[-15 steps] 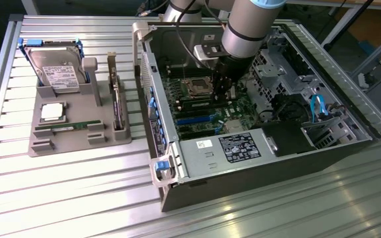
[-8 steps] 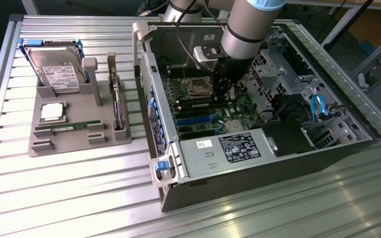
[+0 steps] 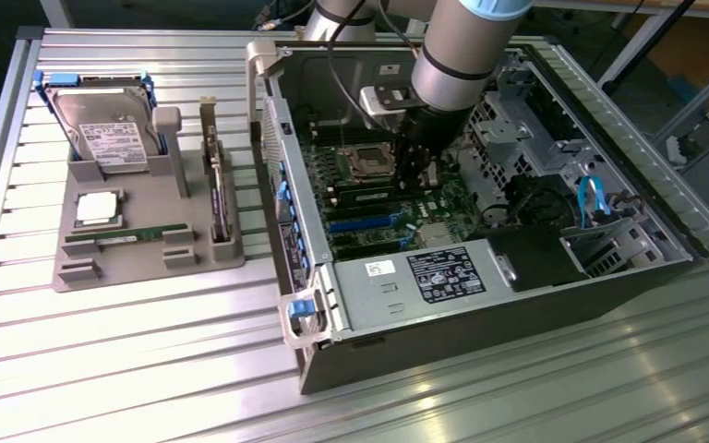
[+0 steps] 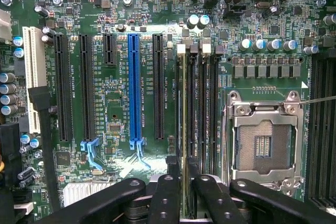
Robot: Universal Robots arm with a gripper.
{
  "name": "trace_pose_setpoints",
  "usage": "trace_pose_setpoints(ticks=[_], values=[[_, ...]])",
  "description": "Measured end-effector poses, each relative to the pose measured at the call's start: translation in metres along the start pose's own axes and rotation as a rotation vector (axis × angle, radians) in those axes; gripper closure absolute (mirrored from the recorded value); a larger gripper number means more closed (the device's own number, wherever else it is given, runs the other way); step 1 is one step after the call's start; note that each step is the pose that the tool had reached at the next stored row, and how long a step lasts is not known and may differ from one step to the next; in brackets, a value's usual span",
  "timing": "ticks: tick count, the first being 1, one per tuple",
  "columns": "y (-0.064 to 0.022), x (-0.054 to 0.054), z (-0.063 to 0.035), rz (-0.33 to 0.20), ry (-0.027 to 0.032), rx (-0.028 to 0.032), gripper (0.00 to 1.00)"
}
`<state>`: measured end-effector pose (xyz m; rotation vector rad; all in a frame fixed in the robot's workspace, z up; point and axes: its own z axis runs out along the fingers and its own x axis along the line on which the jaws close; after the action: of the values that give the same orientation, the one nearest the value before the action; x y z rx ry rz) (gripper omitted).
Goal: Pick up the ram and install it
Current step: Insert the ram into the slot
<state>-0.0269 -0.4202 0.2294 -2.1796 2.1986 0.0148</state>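
The ram (image 4: 184, 124) is a thin green stick seen edge-on, standing in the memory slot nearest the long black expansion slots, beside the empty processor socket (image 4: 262, 145). My gripper (image 4: 186, 195) straddles one end of it, with a black finger (image 4: 167, 198) on each side and a small gap to the stick, so the jaws are open. In the exterior view the gripper (image 3: 412, 175) reaches down into the open computer case (image 3: 330, 277) over the motherboard, and the seated ram (image 3: 365, 195) shows as a green strip beside it.
A grey holder (image 3: 145, 263) on the exterior view's left carries a hard drive (image 3: 108, 134), a square silver processor (image 3: 96, 209), another green stick (image 3: 126, 236) and a dark expansion card (image 3: 217, 185). Case walls, the drive cage (image 3: 502, 138) and blue cables (image 3: 591, 198) surround the arm.
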Motion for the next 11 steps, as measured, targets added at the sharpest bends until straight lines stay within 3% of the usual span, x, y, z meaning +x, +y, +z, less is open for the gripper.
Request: trace_pose_setpoints(ticks=[3, 11], values=[[-0.0002, 0.0, -0.0071, 0.0, -0.0002, 0.0001, 0.81], [-0.0017, -0.002, -0.0406, 0.0, 0.0, 0.0, 0.81]])
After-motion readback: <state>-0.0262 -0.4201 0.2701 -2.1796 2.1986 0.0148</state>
